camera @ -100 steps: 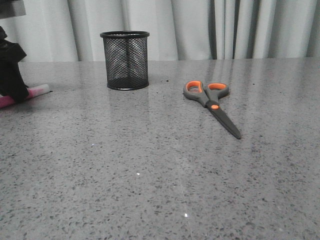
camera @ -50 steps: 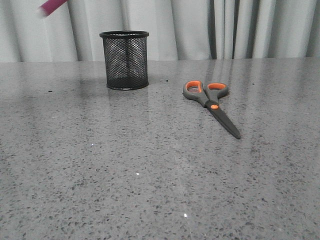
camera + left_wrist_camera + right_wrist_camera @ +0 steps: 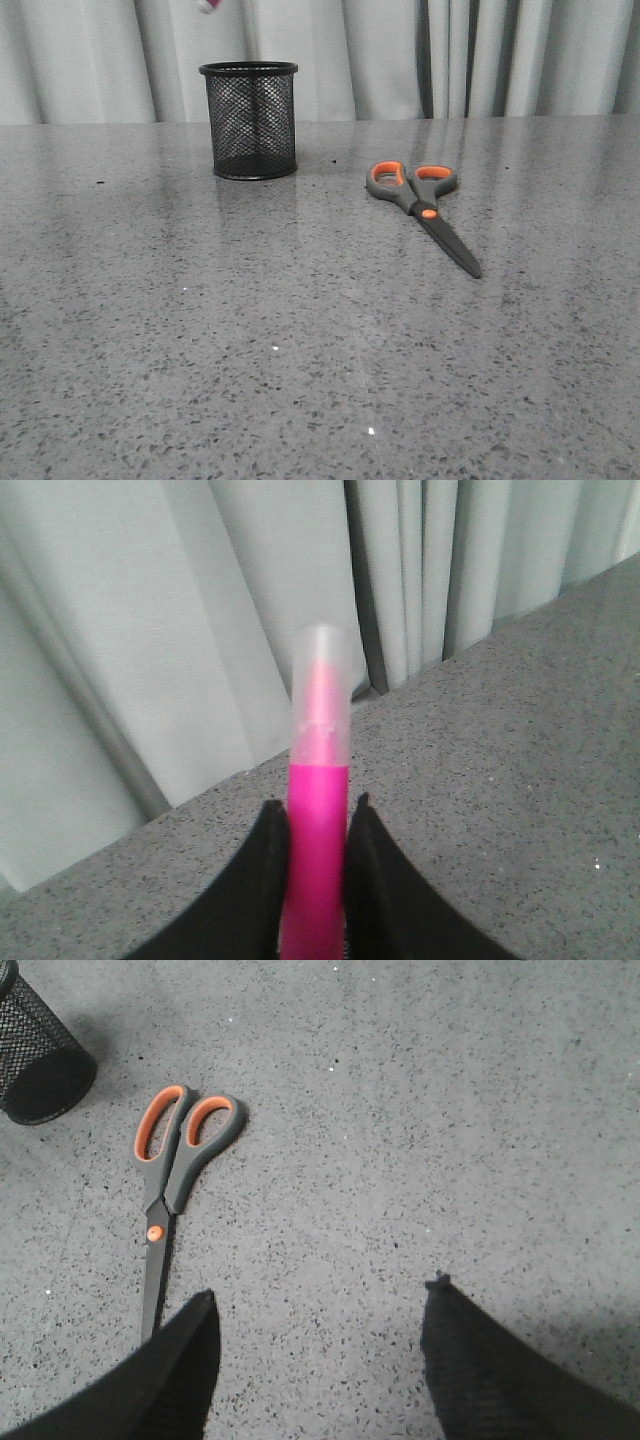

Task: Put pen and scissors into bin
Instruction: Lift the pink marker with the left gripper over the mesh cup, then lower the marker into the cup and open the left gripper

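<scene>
Now lifted off table: slim magenta pen [image 3: 318, 820] with pale cap, clamped in left gripper [image 3: 316, 880], high above black mesh bin [image 3: 249, 120]. Right gripper [image 3: 320, 1345] spread, empty. Grey-orange scissors [image 3: 424, 208] right of bin.

bin: stands upright on the table [image 3: 150, 330], left of centre and towards the back, near the curtain [image 3: 90, 60] behind it; bin [image 3: 249, 120].
scissors: lie flat on the table, right of the bin and nearer the front, well apart from it; handles towards the back, blades towards the front right; scissors [image 3: 422, 208].
pen: held off the table between the fingers of the left gripper [image 3: 318, 825], cap end pointing away from the wrist; pen [image 3: 318, 810]. In the front view its tip shows at the top edge, above and just left of the bin.
right gripper: fingers spread, above bare table just right of the scissors' blades; right gripper [image 3: 320, 1335].
</scene>
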`<state>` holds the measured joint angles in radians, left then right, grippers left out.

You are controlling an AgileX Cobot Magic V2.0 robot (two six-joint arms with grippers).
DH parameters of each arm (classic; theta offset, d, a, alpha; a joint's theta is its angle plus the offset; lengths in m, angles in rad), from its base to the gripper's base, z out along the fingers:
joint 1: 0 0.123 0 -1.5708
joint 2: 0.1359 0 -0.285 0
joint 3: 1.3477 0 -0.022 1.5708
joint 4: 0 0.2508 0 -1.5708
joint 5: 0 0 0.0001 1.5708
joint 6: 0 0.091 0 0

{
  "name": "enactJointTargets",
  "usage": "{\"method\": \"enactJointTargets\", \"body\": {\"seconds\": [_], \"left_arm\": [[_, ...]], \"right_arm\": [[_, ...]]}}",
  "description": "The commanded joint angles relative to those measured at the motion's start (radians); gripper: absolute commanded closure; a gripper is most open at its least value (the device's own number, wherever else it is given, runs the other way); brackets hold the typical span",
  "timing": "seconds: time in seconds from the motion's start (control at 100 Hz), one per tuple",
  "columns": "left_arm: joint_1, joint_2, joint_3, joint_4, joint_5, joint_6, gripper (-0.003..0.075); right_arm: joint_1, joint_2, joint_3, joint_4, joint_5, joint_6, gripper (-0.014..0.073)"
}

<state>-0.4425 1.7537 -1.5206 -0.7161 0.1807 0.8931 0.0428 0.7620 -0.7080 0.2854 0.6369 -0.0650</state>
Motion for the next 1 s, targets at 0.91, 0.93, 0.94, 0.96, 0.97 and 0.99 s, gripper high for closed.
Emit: {"method": "enactJointTargets", "body": {"seconds": [0.91,0.93,0.94,0.96,0.97,0.99], "left_arm": [[-0.003,-0.016,-0.052,-0.023,-0.032,0.003,0.0290],[0.001,-0.025,-0.052,-0.023,-0.032,0.003,0.0290],[0.005,-0.035,-0.052,-0.020,-0.029,0.003,0.0290],[0.006,-0.050,-0.052,-0.018,-0.025,0.003,0.0290],[0.011,-0.055,-0.052,-0.016,-0.023,0.003,0.0290],[0.018,-0.070,-0.052,-0.010,-0.014,0.003,0.0290]], "right_arm": [[-0.002,0.003,-0.038,0.011,-0.045,-0.014,0.0193],[-0.002,0.003,-0.038,0.011,-0.045,-0.014,0.0193],[-0.002,0.003,-0.038,0.011,-0.045,-0.014,0.0193],[-0.002,0.003,-0.038,0.011,-0.043,-0.014,0.0193],[-0.002,0.003,-0.038,0.011,-0.043,-0.014,0.0193],[-0.002,0.003,-0.038,0.011,-0.043,-0.014,0.0193]]}}
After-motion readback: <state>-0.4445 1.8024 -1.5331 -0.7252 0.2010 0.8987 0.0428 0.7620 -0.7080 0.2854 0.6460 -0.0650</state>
